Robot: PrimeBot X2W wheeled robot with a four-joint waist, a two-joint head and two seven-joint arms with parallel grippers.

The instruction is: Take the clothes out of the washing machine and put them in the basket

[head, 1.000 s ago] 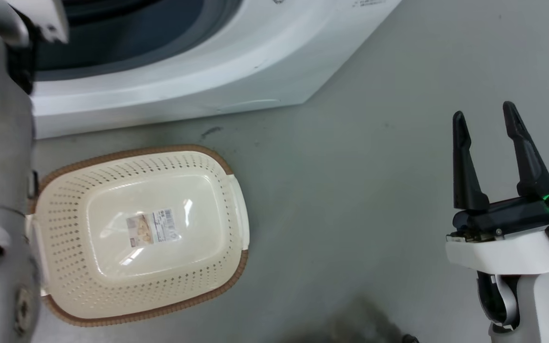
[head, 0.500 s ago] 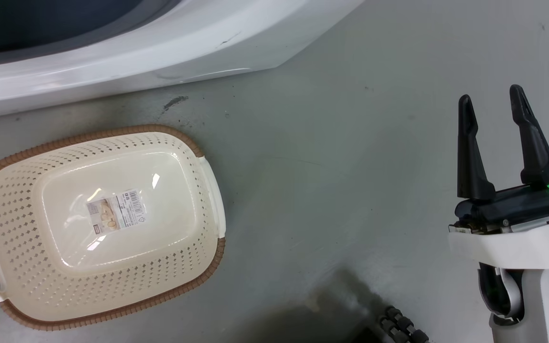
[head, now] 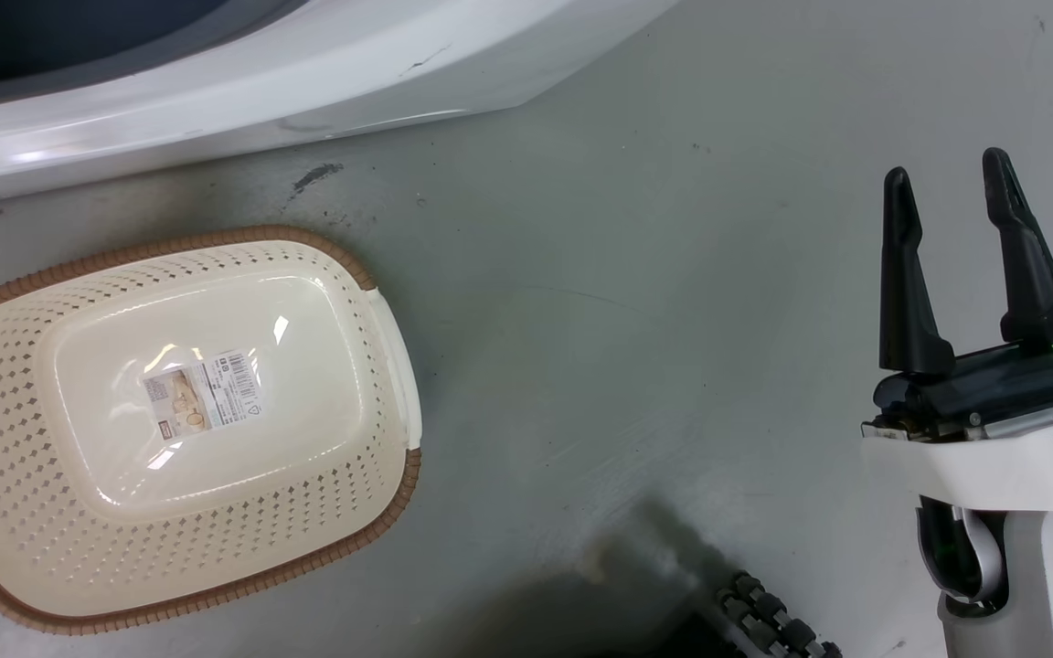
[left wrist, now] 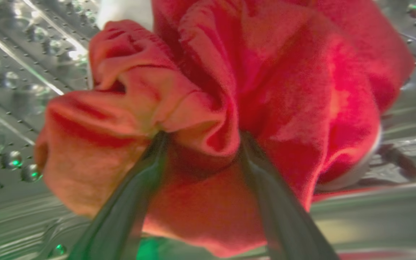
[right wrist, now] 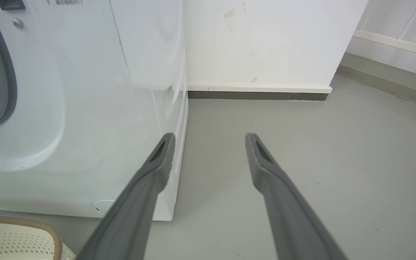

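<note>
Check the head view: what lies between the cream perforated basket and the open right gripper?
Bare grey floor alone lies between the cream perforated basket and the right gripper, as the head view shows.

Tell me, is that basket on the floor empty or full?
Empty: the basket holds nothing, with its bare bottom and label visible.

Grey floor (head: 581, 302) (scuffed, dark smudge); white wall (right wrist: 265, 39), dark baseboard (right wrist: 258, 95).

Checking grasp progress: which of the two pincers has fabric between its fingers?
The left pincer, its fingers buried in bright red fabric; the right pincer hangs open over bare floor.
</note>
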